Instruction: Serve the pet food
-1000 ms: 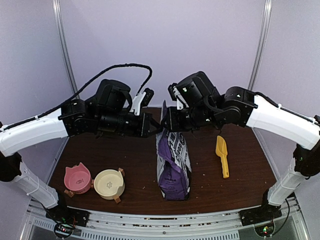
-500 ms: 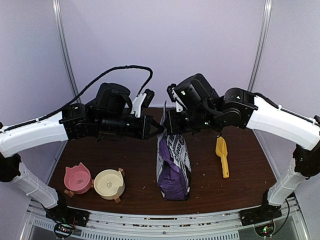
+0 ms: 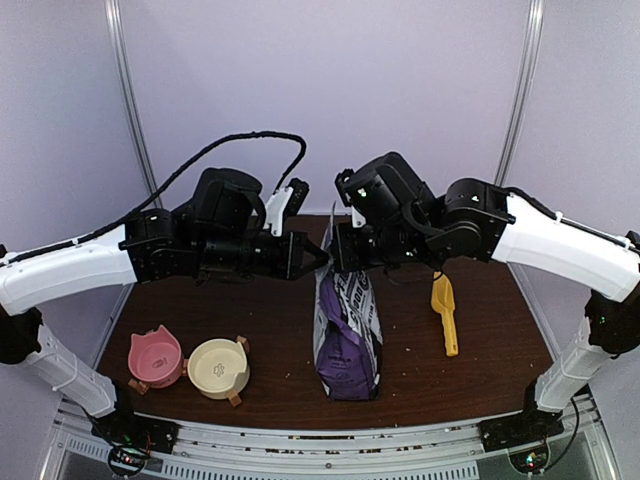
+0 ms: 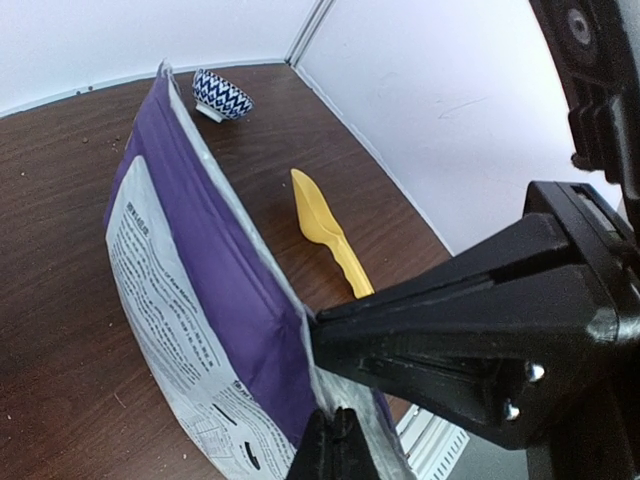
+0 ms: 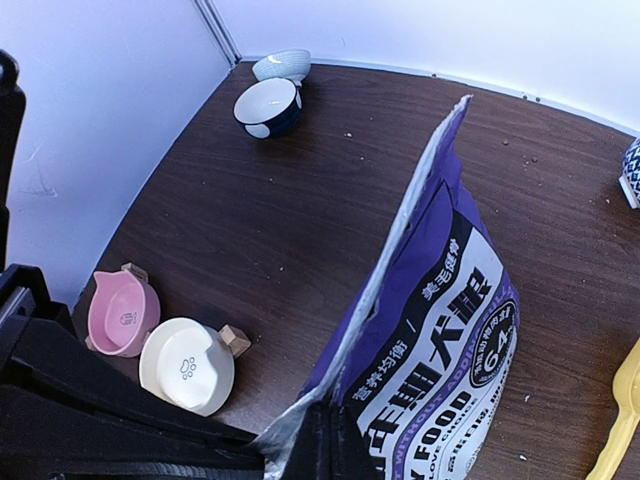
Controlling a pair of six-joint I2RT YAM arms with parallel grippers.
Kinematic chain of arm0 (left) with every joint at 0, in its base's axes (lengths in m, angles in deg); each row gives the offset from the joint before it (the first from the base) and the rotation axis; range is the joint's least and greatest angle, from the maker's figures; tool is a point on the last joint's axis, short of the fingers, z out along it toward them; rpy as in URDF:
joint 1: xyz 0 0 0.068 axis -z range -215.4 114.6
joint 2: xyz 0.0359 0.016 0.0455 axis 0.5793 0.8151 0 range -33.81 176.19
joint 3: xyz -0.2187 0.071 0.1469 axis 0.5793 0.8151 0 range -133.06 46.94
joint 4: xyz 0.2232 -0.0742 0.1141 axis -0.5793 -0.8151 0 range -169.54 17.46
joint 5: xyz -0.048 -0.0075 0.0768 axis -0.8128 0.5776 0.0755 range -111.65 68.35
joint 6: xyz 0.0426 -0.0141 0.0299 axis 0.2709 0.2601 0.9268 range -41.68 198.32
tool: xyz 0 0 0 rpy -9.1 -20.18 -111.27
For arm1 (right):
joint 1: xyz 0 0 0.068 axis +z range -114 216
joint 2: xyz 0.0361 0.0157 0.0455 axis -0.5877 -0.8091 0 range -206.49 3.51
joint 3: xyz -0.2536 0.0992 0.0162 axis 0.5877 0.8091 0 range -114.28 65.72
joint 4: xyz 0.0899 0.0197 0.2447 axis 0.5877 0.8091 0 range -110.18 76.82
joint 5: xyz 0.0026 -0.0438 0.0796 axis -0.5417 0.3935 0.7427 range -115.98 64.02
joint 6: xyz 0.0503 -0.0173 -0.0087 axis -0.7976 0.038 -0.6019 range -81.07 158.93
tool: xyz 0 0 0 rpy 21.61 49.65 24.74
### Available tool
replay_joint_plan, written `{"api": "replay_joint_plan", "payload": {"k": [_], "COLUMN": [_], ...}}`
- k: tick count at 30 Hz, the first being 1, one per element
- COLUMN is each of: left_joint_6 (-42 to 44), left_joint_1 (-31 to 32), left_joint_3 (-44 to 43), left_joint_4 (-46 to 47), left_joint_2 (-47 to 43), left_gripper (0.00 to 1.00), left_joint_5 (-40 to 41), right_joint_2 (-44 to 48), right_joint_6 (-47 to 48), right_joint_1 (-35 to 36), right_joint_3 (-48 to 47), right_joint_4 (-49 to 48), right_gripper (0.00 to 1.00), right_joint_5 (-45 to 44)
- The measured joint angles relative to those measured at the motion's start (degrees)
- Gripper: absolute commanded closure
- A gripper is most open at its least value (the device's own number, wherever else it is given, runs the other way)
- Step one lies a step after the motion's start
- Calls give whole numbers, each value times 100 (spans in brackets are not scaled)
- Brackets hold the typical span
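Observation:
A purple-and-white printed bag (image 3: pixel 347 320) stands in the middle of the table, its top edge pinched from both sides. My left gripper (image 3: pixel 318 258) is shut on the left flap of the bag (image 4: pixel 200 290), fingertips together at the seam (image 4: pixel 333 440). My right gripper (image 3: pixel 335 254) is shut on the opposite flap of the bag (image 5: pixel 450 320), its own tips at the edge (image 5: pixel 330 440). The two grippers nearly touch nose to nose. The pet food is hidden from every view.
A yellow scoop (image 3: pixel 445 310) lies right of the bag. A pink bowl (image 3: pixel 154 356) and a cream bowl (image 3: pixel 218 366) sit front left. At the back stand a dark blue bowl (image 5: pixel 268 106), a pale bowl (image 5: pixel 281 64) and a blue-patterned bowl (image 4: pixel 222 93).
My right gripper's jaws have closed on the bag's top edge. Both arms have shifted only slightly, and the bag stays upright in place.

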Motion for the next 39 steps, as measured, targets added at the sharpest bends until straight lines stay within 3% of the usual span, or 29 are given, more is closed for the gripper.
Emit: {"api": "replay_joint_plan", "payload": {"k": [28, 39], "left_joint_6": [-2, -2], "left_joint_1": [0, -17], "left_joint_3": [0, 0], "left_joint_4": [-24, -490], "left_joint_2": [-50, -251], "left_gripper": [100, 100], "left_joint_5": [251, 820], "right_joint_2": [-9, 7], "right_joint_6": [-111, -149], "right_joint_1": [4, -22], "right_joint_3": [4, 37], "right_joint_4": [57, 507], "right_gripper": [100, 100], "right_joint_5": [-186, -485]}}
